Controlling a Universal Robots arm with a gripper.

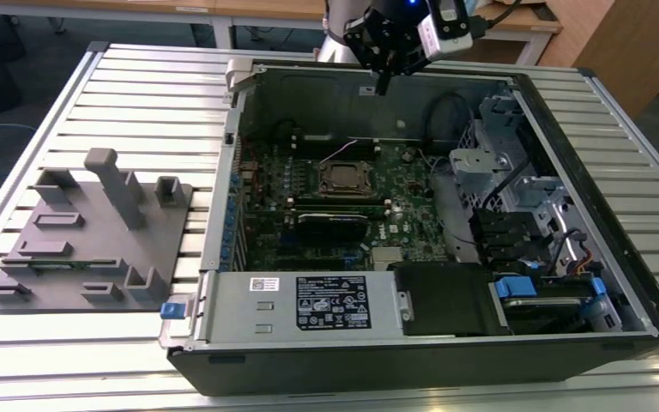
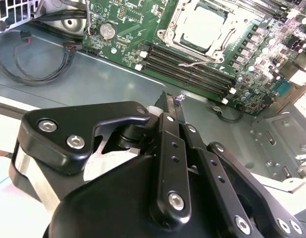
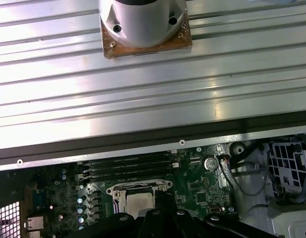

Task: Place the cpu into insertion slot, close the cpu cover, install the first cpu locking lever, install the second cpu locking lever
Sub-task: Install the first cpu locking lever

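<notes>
Silver cpu [image 2: 205, 25] sits in the insertion slot [image 2: 168, 33]. Your gripper [image 1: 383, 84], pressed together and empty, hangs well clear of the slot. Locking lever [image 2: 198, 61] looks unlatched; latching probably needs fine hooking.

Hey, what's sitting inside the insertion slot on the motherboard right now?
The cpu lies inside the insertion slot, pale silver face up, framed by the slot's metal rim. Whatever is beneath the chip is covered by it.

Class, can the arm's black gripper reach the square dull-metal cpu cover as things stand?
Probably yes: the gripper hangs above the rim of the open black case, and nothing stands over the cpu cover.
</notes>
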